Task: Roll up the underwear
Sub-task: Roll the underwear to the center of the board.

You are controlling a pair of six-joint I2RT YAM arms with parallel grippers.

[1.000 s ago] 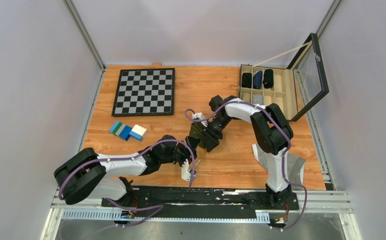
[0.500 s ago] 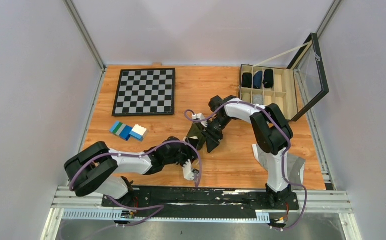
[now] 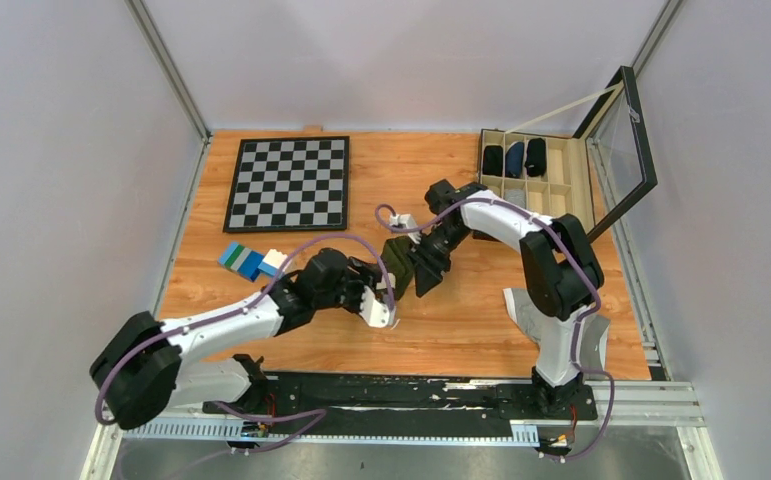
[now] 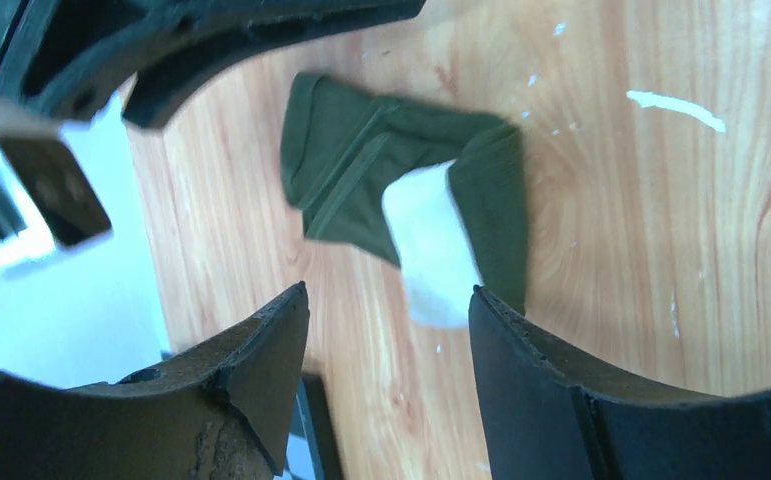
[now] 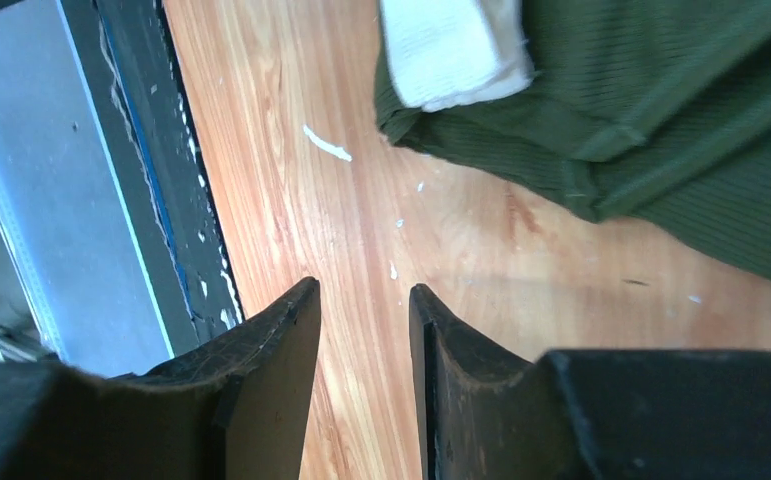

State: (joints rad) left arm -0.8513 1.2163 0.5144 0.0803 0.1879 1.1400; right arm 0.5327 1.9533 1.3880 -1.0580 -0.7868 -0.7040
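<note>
The dark green underwear point(image 3: 397, 260) lies loosely folded on the bench point(image 3: 461, 322), a white patch point(image 4: 423, 240) showing at its edge. The left hand point(image 4: 389, 297) hovers over the underwear, fingers spread wide, empty. The right hand point(image 5: 364, 292) sits just beside the underwear, fingers slightly parted, gripping nothing.

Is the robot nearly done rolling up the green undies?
Not yet. The green underwear looks folded, but it lies flat, not rolled. The left fingers and right fingers hover open near it, holding nothing. All the rolling is left to do.
</note>
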